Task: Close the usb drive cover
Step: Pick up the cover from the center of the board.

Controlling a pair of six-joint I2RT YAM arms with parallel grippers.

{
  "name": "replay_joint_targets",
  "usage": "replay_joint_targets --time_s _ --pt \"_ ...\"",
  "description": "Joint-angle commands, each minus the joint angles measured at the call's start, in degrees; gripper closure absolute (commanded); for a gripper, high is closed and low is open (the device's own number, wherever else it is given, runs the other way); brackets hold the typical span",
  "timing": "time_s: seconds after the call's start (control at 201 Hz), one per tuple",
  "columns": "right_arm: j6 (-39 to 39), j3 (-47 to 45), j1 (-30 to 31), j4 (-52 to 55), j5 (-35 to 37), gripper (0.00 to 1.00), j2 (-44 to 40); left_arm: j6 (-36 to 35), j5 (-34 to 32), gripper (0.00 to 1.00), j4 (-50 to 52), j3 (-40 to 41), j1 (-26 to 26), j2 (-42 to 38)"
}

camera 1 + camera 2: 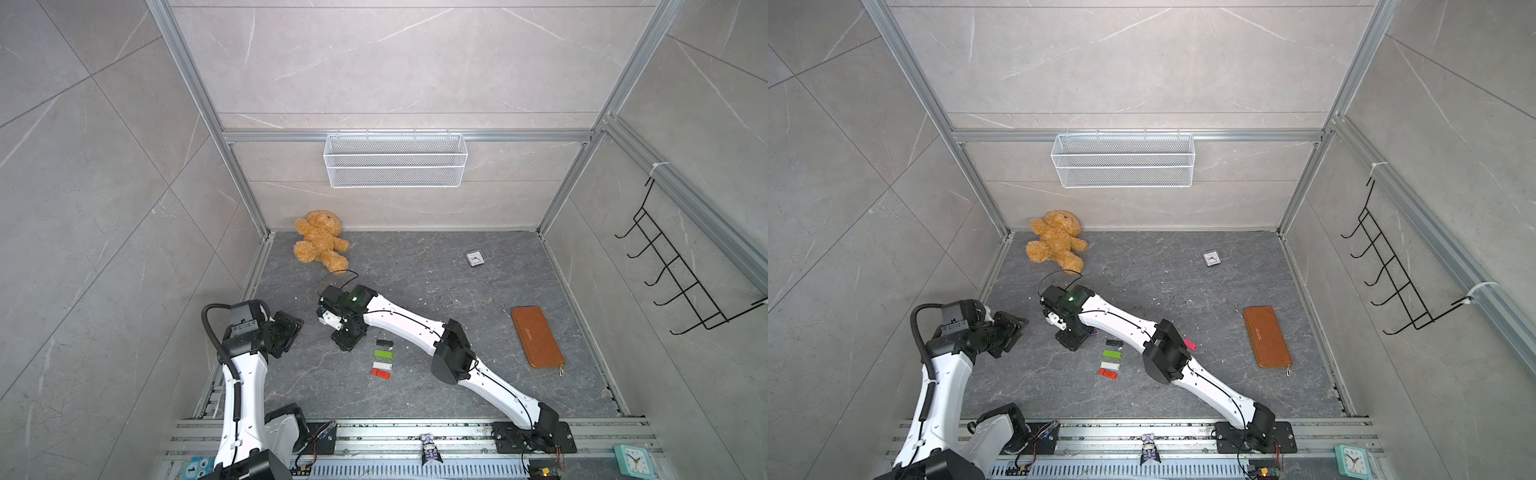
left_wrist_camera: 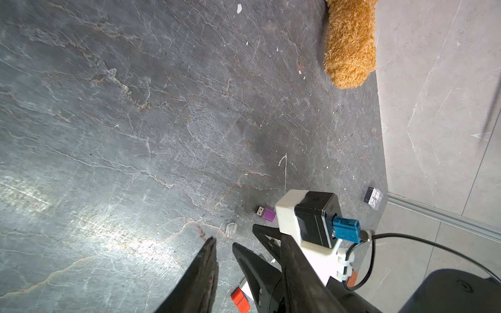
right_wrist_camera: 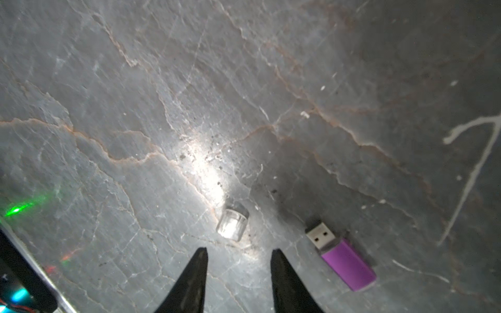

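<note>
Two black claws: the right claw [image 3: 238, 252] and the left claw [image 1: 293, 326]. Five plastic USB sticks: four capped ones in a row just beside the right claw, namely a black stick [image 1: 384, 343], green stick [image 1: 383, 354], white stick [image 1: 382, 366] and red stick [image 1: 380, 374], plus one uncapped purple stick [image 3: 348, 268] near its tips. One clear cap [image 3: 232, 224] lies just ahead of those tips. One half-hidden pink piece [image 1: 1190, 343], kind unclear. Farther from both claws: one tan plush teddy bear [image 1: 321, 242], one brown leather wallet [image 1: 537, 337], two clocks, a small clear-cased clock [image 1: 474, 258] and a teal alarm clock [image 1: 631, 460], one white wire mesh basket [image 1: 395, 161], one black wire hook rack [image 1: 681, 266].

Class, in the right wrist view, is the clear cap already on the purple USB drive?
No: the clear cap lies apart from the purple USB drive, whose metal plug is bare.
</note>
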State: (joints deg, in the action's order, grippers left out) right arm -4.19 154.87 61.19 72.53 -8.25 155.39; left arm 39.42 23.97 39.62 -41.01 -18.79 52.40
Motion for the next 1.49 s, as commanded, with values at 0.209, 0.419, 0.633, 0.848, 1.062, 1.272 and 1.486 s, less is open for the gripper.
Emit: replay_joint_targets --time_s 0.209,0.419,0.633,0.848,1.062,1.272,1.486 --pt "-3.50 3.30 1.03 1.76 1.49 0.56 2.88 -0.67 1.35 0.58 -0.37 1.28 -0.20 -1.25" --pt "-3.92 5.73 1.30 1.89 2.03 0.56 4.73 -0.64 1.51 0.58 -0.59 1.82 -0.24 -1.50" --pt "-3.94 6.48 1.59 1.62 3.12 0.57 5.91 -0.32 1.59 0.58 -0.99 2.52 -0.20 -1.77" --pt "-3.81 7.94 2.18 2.32 4.55 0.59 7.21 -0.27 1.70 0.57 -1.21 2.99 -0.20 -1.86" --pt "-3.38 7.94 2.86 2.48 6.29 0.62 7.33 -0.16 1.70 0.58 -1.29 3.20 -0.20 -1.88" --pt "-2.51 7.89 3.06 3.96 8.77 0.65 7.47 -0.09 1.70 0.58 -1.29 3.47 -0.20 -2.10" --pt "-1.34 7.60 3.06 4.94 10.06 0.71 7.55 0.04 1.79 0.58 -1.45 3.66 -0.22 -2.10"
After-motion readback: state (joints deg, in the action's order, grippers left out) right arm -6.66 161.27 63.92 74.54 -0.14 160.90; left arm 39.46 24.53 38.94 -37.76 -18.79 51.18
